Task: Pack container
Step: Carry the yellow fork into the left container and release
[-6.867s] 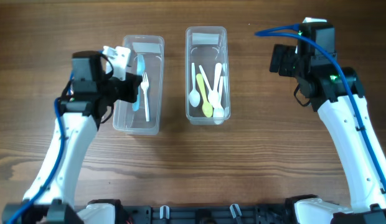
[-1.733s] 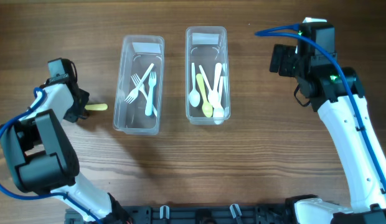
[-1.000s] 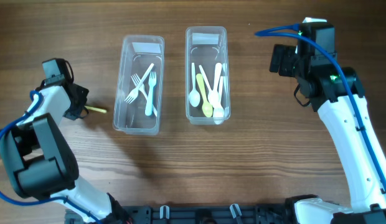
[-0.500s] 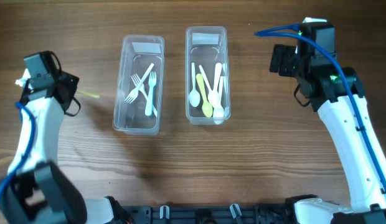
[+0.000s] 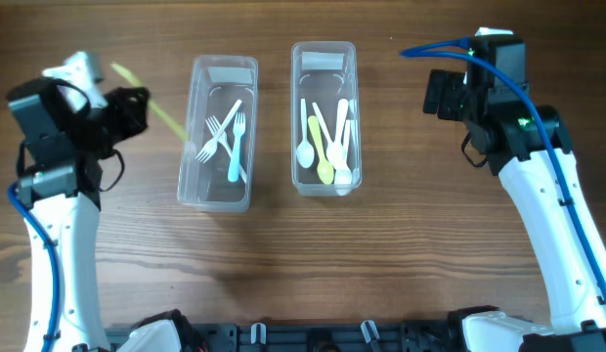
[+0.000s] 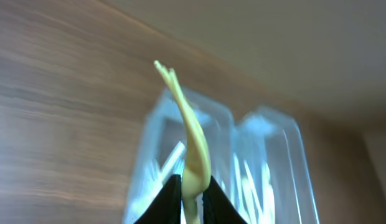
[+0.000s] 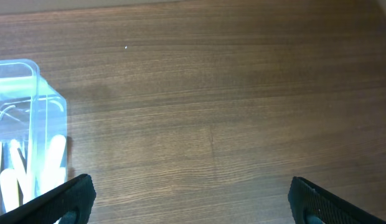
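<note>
A slim yellow plastic utensil (image 5: 154, 106), probably a fork judging by its forked tip in the blurred left wrist view, is pinched by its handle in the left claw (image 5: 135, 99), whose two fingers are closed tight on it (image 6: 194, 200). A second ago it was low beside the wooden table (image 5: 283, 264) surface; now it is lifted clear of the table and slants forward from the claw. Its free end reaches the near wall of the left clear container (image 5: 192, 117), which stands just ahead of the claw and holds white and blue forks (image 5: 225, 142). Beyond that, farther from the claw, a second clear container (image 5: 295, 117) holds white and yellow spoons (image 5: 327, 147). The pick-up looks done, so what remains is carrying the utensil over the fork container and letting go. Well apart on the far side, the right claw (image 5: 440, 95) hangs idle, its fingers spread wide with nothing between them (image 7: 192, 202)
</note>
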{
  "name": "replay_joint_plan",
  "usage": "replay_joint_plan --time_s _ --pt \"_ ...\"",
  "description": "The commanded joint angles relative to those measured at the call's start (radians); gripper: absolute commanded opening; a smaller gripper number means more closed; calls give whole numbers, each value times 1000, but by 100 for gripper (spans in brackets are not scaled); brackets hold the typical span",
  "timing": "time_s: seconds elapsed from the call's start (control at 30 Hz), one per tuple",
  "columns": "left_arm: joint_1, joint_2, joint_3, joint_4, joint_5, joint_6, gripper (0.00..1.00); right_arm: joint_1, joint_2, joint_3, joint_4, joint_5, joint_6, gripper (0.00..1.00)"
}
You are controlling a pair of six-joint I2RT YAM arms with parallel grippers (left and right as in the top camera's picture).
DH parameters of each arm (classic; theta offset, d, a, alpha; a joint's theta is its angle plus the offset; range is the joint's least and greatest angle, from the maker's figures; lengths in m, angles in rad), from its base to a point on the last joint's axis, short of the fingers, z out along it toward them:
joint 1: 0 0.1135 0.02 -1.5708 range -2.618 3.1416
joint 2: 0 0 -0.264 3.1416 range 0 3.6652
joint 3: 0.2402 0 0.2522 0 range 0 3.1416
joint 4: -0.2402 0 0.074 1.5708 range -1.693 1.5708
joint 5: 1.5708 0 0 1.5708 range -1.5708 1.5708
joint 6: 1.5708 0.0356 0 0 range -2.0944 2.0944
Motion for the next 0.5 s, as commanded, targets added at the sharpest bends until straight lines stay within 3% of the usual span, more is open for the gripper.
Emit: replay_joint_plan --time_s 0.0,0.17,0.33,0.37,0.4,0.43,0.47 --pt "-79 19 -5 -35 109 232 14 -2 1 16 2 24 -13 100" --pt "-193 55 -6 -37 95 306 14 -2 1 16 2 23 -13 100" --pt "-251 100 -6 -42 21 306 16 -2 1 16 2 23 -13 100" --pt "-257 110 -6 -42 4 306 27 -2 1 16 2 23 -13 100" --pt "-261 120 -6 -42 -7 306 55 -2 1 16 2 23 -13 100" --pt "-262 129 -6 -42 -9 306 73 -2 1 16 2 23 -13 100" --pt "-262 136 -6 -42 -9 306 75 -2 1 16 2 23 -13 100"
